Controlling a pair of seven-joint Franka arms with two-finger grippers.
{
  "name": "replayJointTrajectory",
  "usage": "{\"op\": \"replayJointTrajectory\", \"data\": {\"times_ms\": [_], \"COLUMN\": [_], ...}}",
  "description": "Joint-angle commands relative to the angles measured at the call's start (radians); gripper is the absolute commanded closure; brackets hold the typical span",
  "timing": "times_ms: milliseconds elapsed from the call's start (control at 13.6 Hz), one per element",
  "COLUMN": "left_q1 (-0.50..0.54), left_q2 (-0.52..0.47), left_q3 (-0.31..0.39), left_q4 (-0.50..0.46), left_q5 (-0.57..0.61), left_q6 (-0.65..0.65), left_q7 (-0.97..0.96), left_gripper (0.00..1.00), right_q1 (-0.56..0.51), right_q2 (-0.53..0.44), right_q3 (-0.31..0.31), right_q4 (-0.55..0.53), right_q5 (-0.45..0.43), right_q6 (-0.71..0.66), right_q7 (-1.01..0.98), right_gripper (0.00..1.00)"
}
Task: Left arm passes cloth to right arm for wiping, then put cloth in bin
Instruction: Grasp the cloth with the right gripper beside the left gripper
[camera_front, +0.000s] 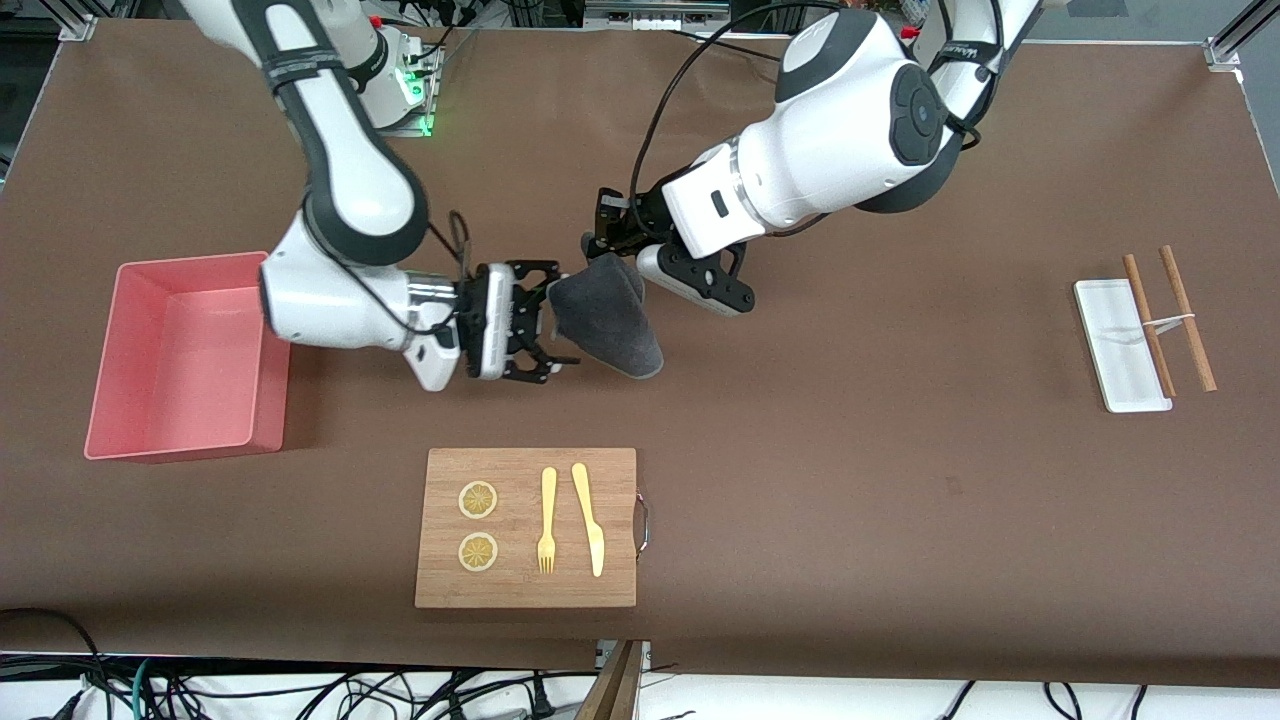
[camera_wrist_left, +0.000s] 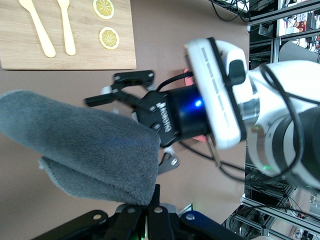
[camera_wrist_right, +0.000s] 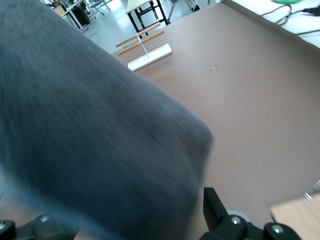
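Operator: Views first. Which one shows what the others lack?

Arm: Front view gives the whole table (camera_front: 900, 480): the pink bin (camera_front: 185, 355) toward the right arm's end, the wooden board (camera_front: 527, 527) nearer the camera with two lemon slices (camera_front: 478, 525), a fork (camera_front: 547, 520) and a knife (camera_front: 588, 518), and a white tray (camera_front: 1120, 345) with two brown sticks (camera_front: 1168, 320) toward my end. My left wrist view alone shows the right gripper (camera_wrist_left: 125, 95) close up from the side. The right wrist view is mostly filled by the cloth (camera_wrist_right: 90, 130).

Operator: Cloth position relative to your gripper?

Arm: The cloth (camera_front: 608, 315) hangs from my left gripper (camera_front: 600, 245), which is clamped tight on its upper edge. It droops toward the camera, above the bare table between the bin and the tray. Dark grey side faces outward.

Operator: And the right gripper?

Arm: The right gripper (camera_front: 545, 320) is fully spread, holding nothing. Its fingers (camera_wrist_left: 107, 98) sit at the side edge of the cloth; whether they touch it I cannot tell.

Operator: Arm poses?

Arm: My left arm (camera_front: 850, 130) reaches from its base toward the table's middle, wrist angled downward. The right arm (camera_front: 340, 180) bends at the elbow above the bin's edge, its wrist level and pointed at the cloth.
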Motion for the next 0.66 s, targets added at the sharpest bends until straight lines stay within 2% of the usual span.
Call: {"op": "replayJointTrajectory", "data": {"times_ms": [0,221,295,369,442,516,590], "left_q1": [-0.015,-0.012,-0.012,-0.011,-0.011,-0.011,-0.011], "left_q2": [0.008,0.005,0.005,0.005,0.005,0.005,0.005], "left_q3": [0.01,0.01,0.01,0.01,0.01,0.01,0.01], "left_q4": [0.027,0.027,0.027,0.027,0.027,0.027,0.027], "left_q5": [-0.019,-0.02,-0.02,-0.02,-0.02,-0.02,-0.02], "left_q6": [0.008,0.008,0.008,0.008,0.008,0.008,0.008], "left_q7": [-0.013,-0.012,-0.013,-0.012,-0.012,-0.012,-0.013], "left_gripper": [1.0,1.0,1.0,1.0,1.0,1.0,1.0], "right_q1": [0.003,0.003,0.003,0.003,0.003,0.003,0.001], "right_q2": [-0.033,-0.031,-0.03,-0.03,-0.03,-0.03,-0.027], "right_q3": [-0.007,-0.008,-0.008,-0.008,-0.008,-0.008,-0.008], "right_q4": [-0.033,-0.033,-0.032,-0.032,-0.03,-0.029,-0.029], "right_q5": [0.031,0.03,0.03,0.031,0.03,0.03,0.031], "right_q6": [-0.002,0.008,0.009,0.009,0.008,0.009,0.009], "right_q7": [-0.014,-0.044,-0.06,-0.054,-0.051,-0.048,-0.051], "right_gripper": [0.0,0.01,0.12,0.34,0.7,0.89,0.96]}}
